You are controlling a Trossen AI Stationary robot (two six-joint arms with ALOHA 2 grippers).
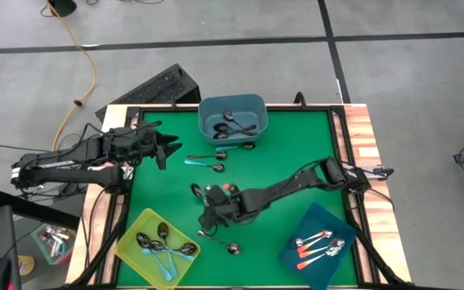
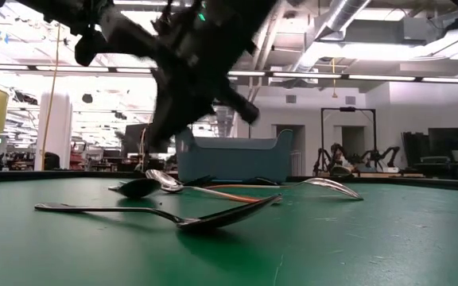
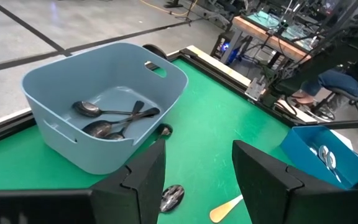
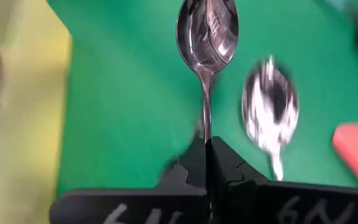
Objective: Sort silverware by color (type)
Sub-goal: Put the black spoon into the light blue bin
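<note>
A dark-handled spoon [image 4: 206, 37] was pinched by its thin neck in the right gripper [image 4: 206, 146] at mid-table, just right of the yellow bin [image 1: 132, 239]. It was probably best lifted level and carried to the far grey-blue bin [image 1: 232, 110]. The left gripper [image 3: 197, 168] was held spread, waiting near that bin.

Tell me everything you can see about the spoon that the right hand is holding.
The spoon has a shiny, mirror-like metal bowl, oval, and a thin dark stem with no coloured handle visible. The right hand is shut on that stem, its two dark fingers pressed together around it, so the bowl points straight out ahead of the fingers. It hangs over the green mat, close to the yellow bin. Whether the bowl touches the mat cannot be told. Another metal spoon lies beside it, apart from it.
</note>
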